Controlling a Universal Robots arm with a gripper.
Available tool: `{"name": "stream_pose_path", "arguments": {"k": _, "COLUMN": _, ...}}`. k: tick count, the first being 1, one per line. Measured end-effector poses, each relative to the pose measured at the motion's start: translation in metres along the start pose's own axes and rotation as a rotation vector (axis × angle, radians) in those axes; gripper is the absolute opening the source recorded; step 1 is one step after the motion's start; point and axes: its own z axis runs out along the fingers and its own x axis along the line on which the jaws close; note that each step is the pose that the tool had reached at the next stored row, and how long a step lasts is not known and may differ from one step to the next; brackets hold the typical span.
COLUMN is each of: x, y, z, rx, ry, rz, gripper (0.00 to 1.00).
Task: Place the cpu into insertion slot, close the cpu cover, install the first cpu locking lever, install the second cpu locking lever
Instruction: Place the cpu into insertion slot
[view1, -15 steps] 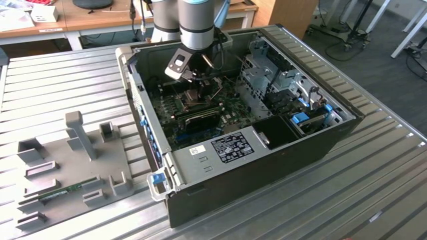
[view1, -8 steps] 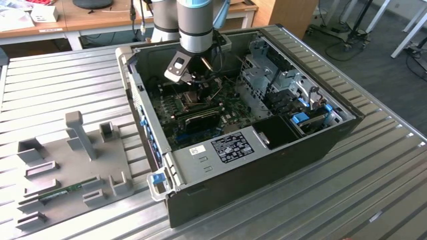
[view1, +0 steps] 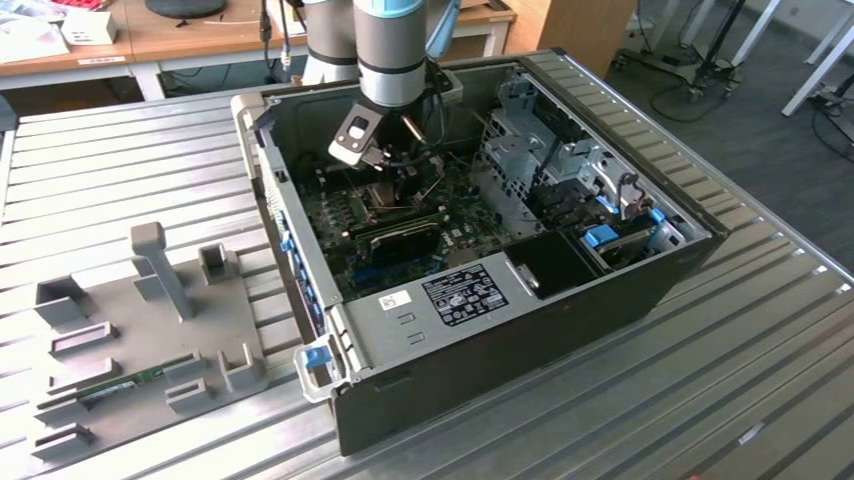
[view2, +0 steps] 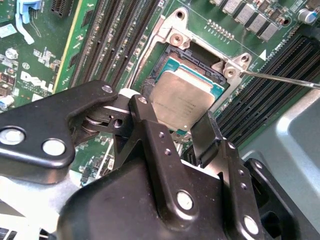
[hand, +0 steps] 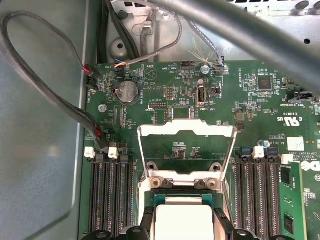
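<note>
In the exterior view, the arm (view1: 394, 50) reaches down into an open computer case (view1: 534, 330) that lies on its side on the ribbed bench (view1: 747, 330). On the exterior view's left, a grey fixture tray (view1: 147, 330) rests on the bench with a green memory stick (view1: 127, 385) lying in it, well apart from the case.

In the second wrist view, we see the gripper (view2: 174, 114) clenched on the cpu (view2: 182, 97), with one black finger against each of two opposite edges. The cpu is held flat with its dull metal top facing up, inside the frame of the insertion slot (view2: 192, 51). We cannot tell whether it is fully seated.

In the first wrist view, the cpu cover (hand: 187, 128) stands swung open on the far side of the slot. Green circuit board (hand: 260, 105) shows through its cut-out centre. Long black memory slots (hand: 111, 195) run on both sides of the slot.

In the second wrist view, a thin metal rod (view2: 280, 80) runs outward from one corner of the slot, over the memory slots.
</note>
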Motion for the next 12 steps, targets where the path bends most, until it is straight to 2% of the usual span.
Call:
{"name": "stream_pose_path", "arguments": {"k": 7, "x": -0.0002, "y": -0.0003, "z": 0.0027, "rx": 0.0004, "ry": -0.0008, "rz": 0.0, "gripper": 0.54}}
{"name": "stream_pose_path", "arguments": {"k": 9, "x": -0.0002, "y": -0.0006, "z": 0.0063, "rx": 0.0003, "ry": -0.0006, "rz": 0.0, "gripper": 0.54}}
{"name": "stream_pose_path", "arguments": {"k": 12, "x": -0.0003, "y": -0.0006, "z": 0.0066, "rx": 0.0002, "ry": -0.0005, "rz": 0.0, "gripper": 0.54}}
